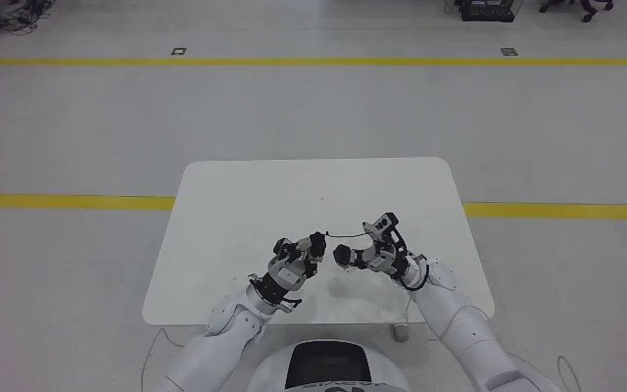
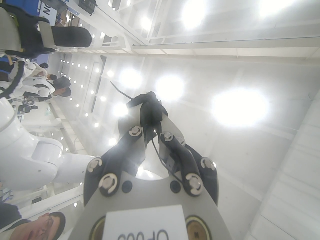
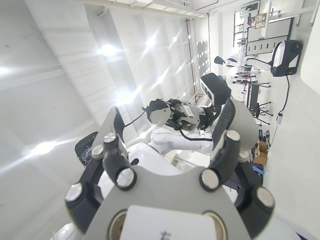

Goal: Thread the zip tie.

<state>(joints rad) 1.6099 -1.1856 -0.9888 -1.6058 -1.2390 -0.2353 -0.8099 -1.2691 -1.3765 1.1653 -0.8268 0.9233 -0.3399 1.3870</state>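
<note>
The counter point(image 1: 245, 196) is a plain white slab with rounded corners and a smooth matt top. Both arms are raised over its near half, with their claws facing one another a little apart.

The left claw point(image 2: 150, 103) is pressed together on the zip tie point(image 1: 343, 235), a thin, black, flexible strip. Its dark, crumpled-looking fingertips point(image 2: 152, 111) meet around the strip. A fine, whisker-like end pokes out past the tips, and another stretch of the strip runs down between the two fingers toward the grey metal palm. The fingers are flat grey plates, hinged on black links by round, slotted silver pins.

The right claw point(image 3: 172, 108) is spread wide, with its two fingers well apart. One finger carries a black, finely ribbed pad point(image 3: 223, 121). The other is a pale plate seen edge-on point(image 3: 110, 126), with the same kind of pad on its inner face.

From the left claw the zip tie crosses the gap as a slightly sagging line, in the air above the counter. Its far end reaches the inner face of the right claw's pale finger, but whether it touches there cannot be told
</note>
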